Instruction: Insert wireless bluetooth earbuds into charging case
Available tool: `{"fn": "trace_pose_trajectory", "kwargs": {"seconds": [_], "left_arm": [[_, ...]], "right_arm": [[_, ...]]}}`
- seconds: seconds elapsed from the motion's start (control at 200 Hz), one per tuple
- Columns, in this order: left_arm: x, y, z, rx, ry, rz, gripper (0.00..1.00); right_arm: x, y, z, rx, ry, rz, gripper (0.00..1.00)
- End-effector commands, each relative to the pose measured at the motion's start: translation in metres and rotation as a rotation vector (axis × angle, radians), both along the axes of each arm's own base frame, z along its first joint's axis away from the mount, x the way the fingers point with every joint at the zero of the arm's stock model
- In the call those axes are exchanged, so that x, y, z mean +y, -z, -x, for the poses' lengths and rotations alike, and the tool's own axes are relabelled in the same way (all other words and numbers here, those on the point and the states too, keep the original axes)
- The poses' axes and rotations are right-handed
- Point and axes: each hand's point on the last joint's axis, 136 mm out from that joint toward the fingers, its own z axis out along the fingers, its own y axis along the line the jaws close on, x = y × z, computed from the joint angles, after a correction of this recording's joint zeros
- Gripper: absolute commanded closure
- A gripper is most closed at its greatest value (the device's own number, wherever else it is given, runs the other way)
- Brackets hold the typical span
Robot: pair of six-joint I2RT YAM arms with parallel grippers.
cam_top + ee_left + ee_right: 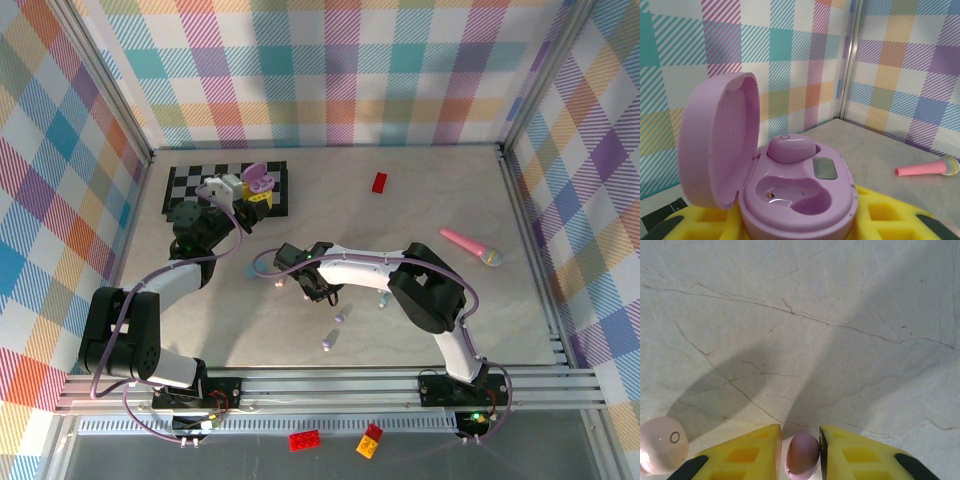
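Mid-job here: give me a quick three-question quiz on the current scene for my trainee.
1. True or false: the lid of the charging case is shut.
2. How many earbuds sit in the case? A none, B one, C two.
3. What lies between the fingers of the right gripper?

Key:
1. False; the lid stands open.
2. B; one seated earbud fills the far slot, and the near slot is empty.
3. A purple earbud.
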Motion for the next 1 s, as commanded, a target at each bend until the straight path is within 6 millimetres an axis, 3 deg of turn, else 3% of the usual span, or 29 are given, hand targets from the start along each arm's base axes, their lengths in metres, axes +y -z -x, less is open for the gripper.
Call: {"fn": "trace_pose_trajectory", "kwargs": {"seconds": [0.0,0.18,0.555,0.85,0.995], "left_arm": [[0.001,-0.018,0.0,-0.061,0.01,0.01,0.62],[0.001,-0.02,0.0,-0.064,0.011,0.012,0.62],[0.0,-0.021,0.001,-0.068,0.015,0.012,0.62],[-0.002,-0.022,0.005,-0.107,0.03,0.015,0.62],[-0.004,-0.018,0.002,-0.08,0.034,0.013,0.62]], "right_arm": [[-0.001,0.0,-0.001,0.001,-0.009,0.036,0.72],[-0.006,0.0,0.0,0.004,0.005,0.053,0.7],[-0.003,0.005,0.004,0.035,0.006,0.043,0.78],[0.0,-0.007,-0.001,-0.005,0.011,-0.026,0.84],[0.008,-0.024,-0.005,-0.025,-0.011,-0.154,0.84]]}}
